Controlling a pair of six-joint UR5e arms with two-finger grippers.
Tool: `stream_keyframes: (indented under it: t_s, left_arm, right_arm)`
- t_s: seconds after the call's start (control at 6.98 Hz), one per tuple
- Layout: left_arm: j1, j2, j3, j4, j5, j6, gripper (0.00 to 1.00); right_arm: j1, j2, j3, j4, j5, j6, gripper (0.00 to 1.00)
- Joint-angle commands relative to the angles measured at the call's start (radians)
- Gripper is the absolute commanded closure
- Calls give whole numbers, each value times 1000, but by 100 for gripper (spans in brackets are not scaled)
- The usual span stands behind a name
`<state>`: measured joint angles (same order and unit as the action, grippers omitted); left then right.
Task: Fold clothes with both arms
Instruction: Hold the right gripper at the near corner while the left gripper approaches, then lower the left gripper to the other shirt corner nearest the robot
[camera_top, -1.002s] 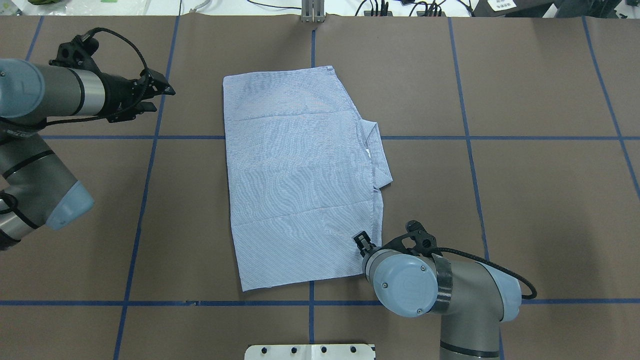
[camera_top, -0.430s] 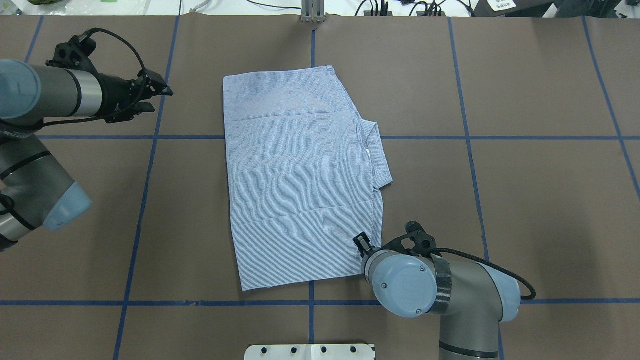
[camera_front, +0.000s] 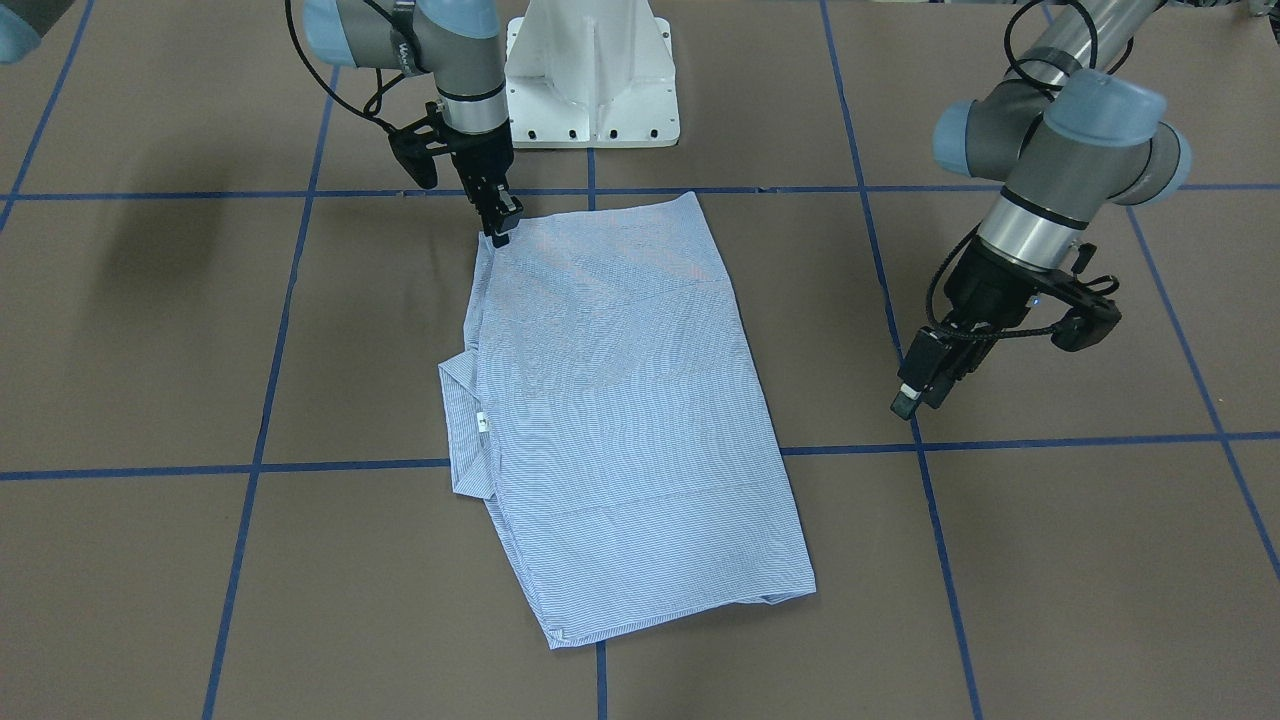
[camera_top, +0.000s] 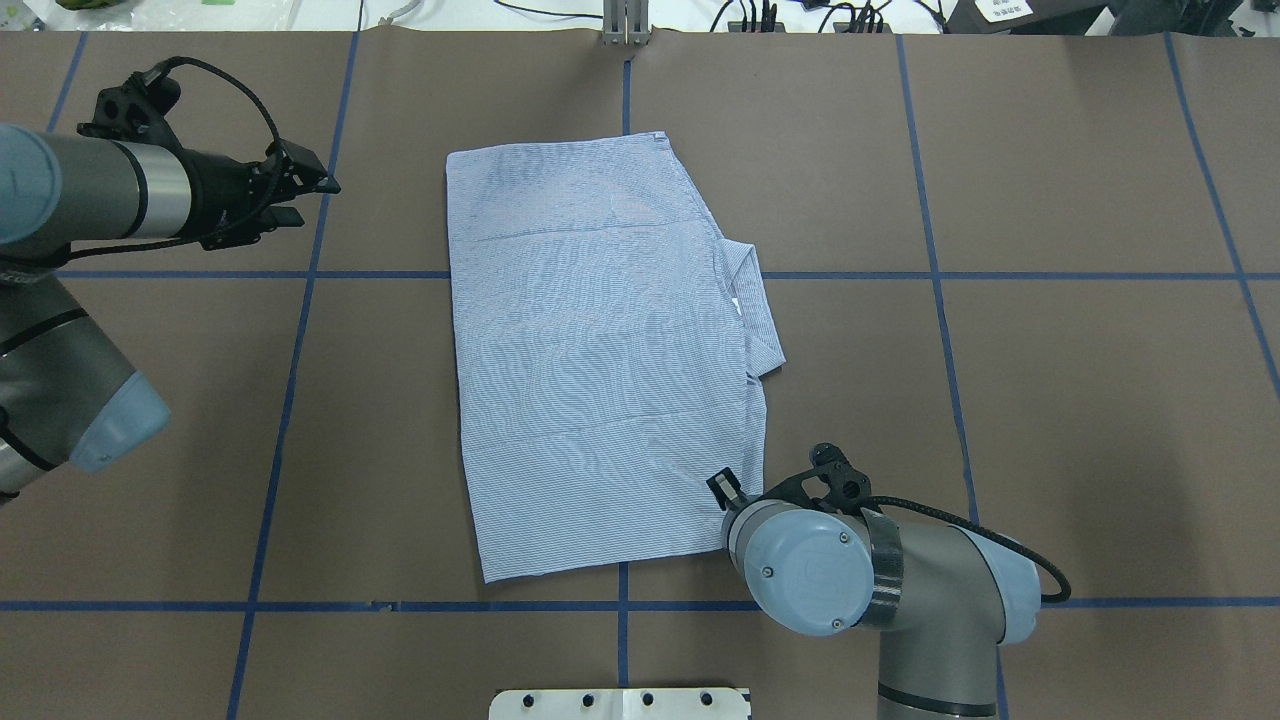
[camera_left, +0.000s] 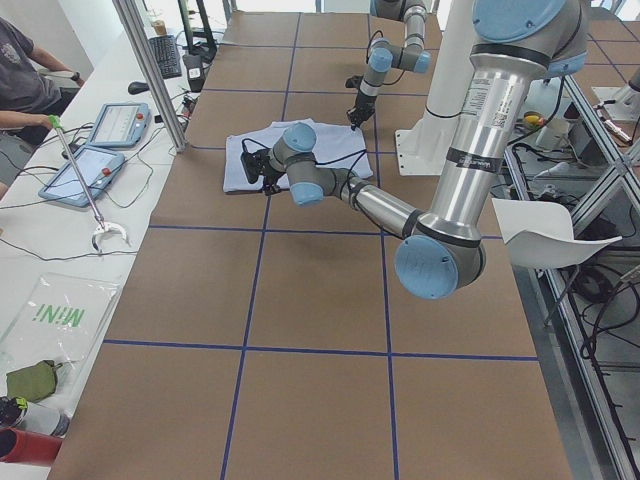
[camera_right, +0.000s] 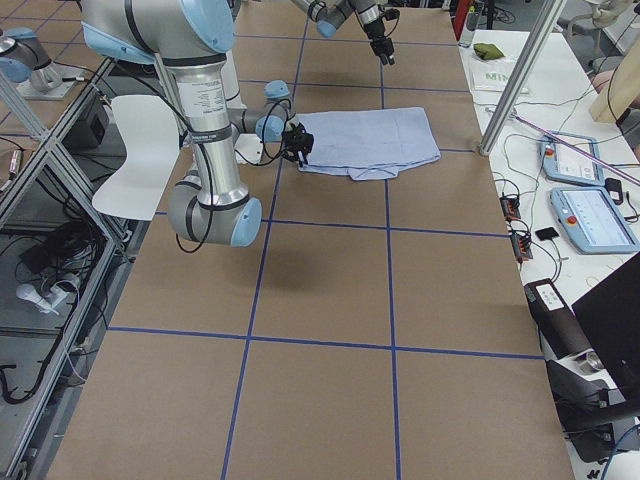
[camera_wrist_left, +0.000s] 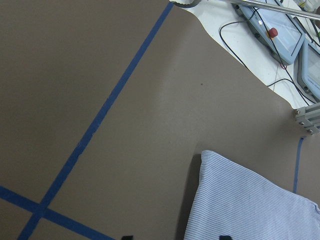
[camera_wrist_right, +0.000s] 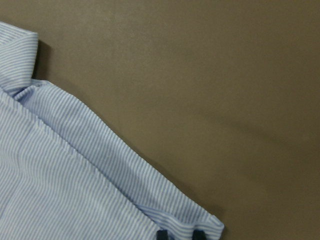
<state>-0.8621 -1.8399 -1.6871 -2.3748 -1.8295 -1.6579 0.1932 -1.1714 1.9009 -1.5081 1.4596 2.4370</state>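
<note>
Light-blue, white-striped shirt (camera_top: 600, 350); brown table (camera_top: 1080, 420), blue tape lines (camera_top: 1000, 275).

Overhead view: high, looking forward and down on the surface (camera_top: 1050, 400). Front-facing view: opposite side, steeply down; both show the whole shirt (camera_top: 600, 350). Side views: distant, looking along the surface from either end. Wrist views: close; right nearly on a shirt corner, left farther off another corner.
</note>
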Motion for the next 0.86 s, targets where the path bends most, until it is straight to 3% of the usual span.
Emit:
stream_keyframes:
  t_s: [0.0, 0.14, 0.29, 0.43, 0.57, 0.72]
  left_arm:
    - [0, 8, -20, 2, -2, -3, 35]
    - [3, 14, -28, 2, -2, -16, 34]
    - [24, 24, -45, -1, -11, -108, 20]
    - [132, 72, -121, -1, 4, -149, 16]
    - [235, 150, -231, -1, 36, -246, 0]
    - [374, 212, -294, 0, 153, -349, 0]
  right_arm:
    - [11, 16, 20, -6, 5, 0, 100]
    - [11, 21, 42, -30, 7, 0, 100]
    - [6, 25, 73, -87, 7, 2, 100]
    - [-1, 27, 78, -96, 5, 2, 100]
    - [-4, 27, 81, -96, 5, 2, 100]
    - [-9, 25, 89, -96, 5, 2, 100]
